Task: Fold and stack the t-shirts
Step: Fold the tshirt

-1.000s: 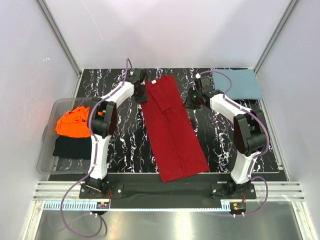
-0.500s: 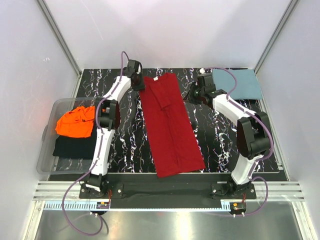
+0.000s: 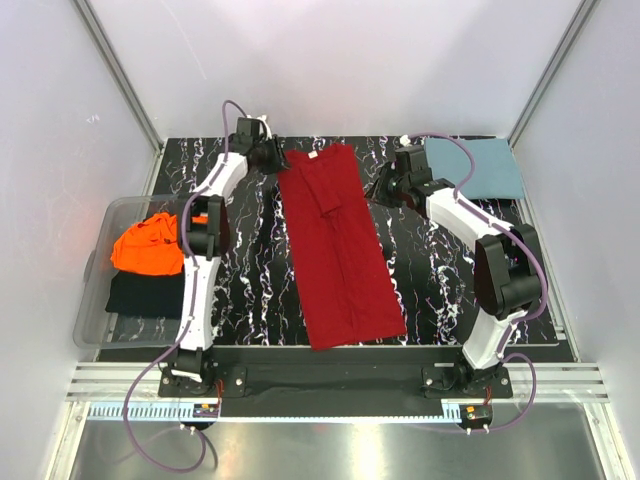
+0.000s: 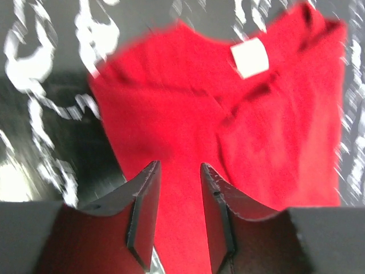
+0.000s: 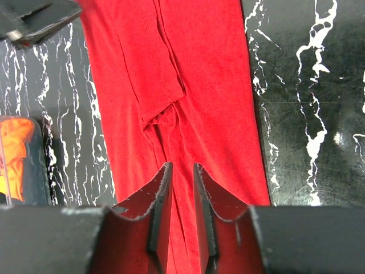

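Black stone-patterned table (image 3: 250,270) with white veins fills the middle of the top view, closed in by pale walls. A red shirt (image 3: 335,250) lies on it, folded into a long strip that runs from the upper centre down toward the lower centre, its collar end farthest up. A white label (image 4: 250,58) shows at that collar in the left wrist view.

The left arm (image 3: 225,180) reaches to the upper left of the collar; the left jaws stand apart, nothing between them, red cloth below. The right arm (image 3: 450,210) reaches in beside the strip's upper right edge; the right jaws are parted by a narrow gap, gripping nothing.

A teal shirt (image 3: 475,168) lies folded flat at the table's upper right. At the left edge a clear bin (image 3: 95,300) holds an orange shirt (image 3: 148,245) bunched beside a black cloth (image 3: 145,295).
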